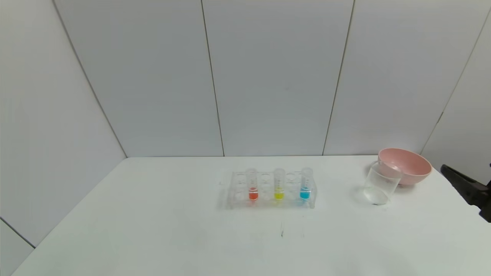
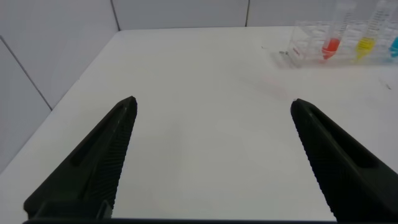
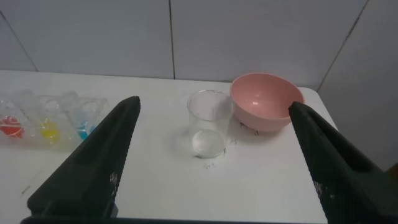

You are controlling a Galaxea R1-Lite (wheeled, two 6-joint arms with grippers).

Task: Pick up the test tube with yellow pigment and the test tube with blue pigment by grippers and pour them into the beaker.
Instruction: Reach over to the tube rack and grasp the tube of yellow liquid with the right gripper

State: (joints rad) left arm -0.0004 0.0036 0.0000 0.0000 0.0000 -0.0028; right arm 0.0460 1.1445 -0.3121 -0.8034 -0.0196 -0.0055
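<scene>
The test tube with yellow pigment [image 1: 279, 184] and the test tube with blue pigment [image 1: 305, 184] stand upright in a clear rack [image 1: 238, 191] at the table's middle. The beaker [image 1: 381, 184] stands upright to the rack's right and looks to hold no liquid. My right gripper [image 3: 214, 103] is open and holds nothing. It hovers near the table's right edge, facing the beaker [image 3: 208, 124], and one of its fingers [image 1: 460, 184] shows in the head view. My left gripper [image 2: 214, 102] is open over bare table, well short of the rack [image 2: 298, 50], and is out of the head view.
A tube with red-orange liquid [image 1: 252, 186] stands in the rack left of the yellow one. A pink bowl [image 1: 404, 165] sits just behind the beaker at the back right. Grey wall panels close off the table's far edge.
</scene>
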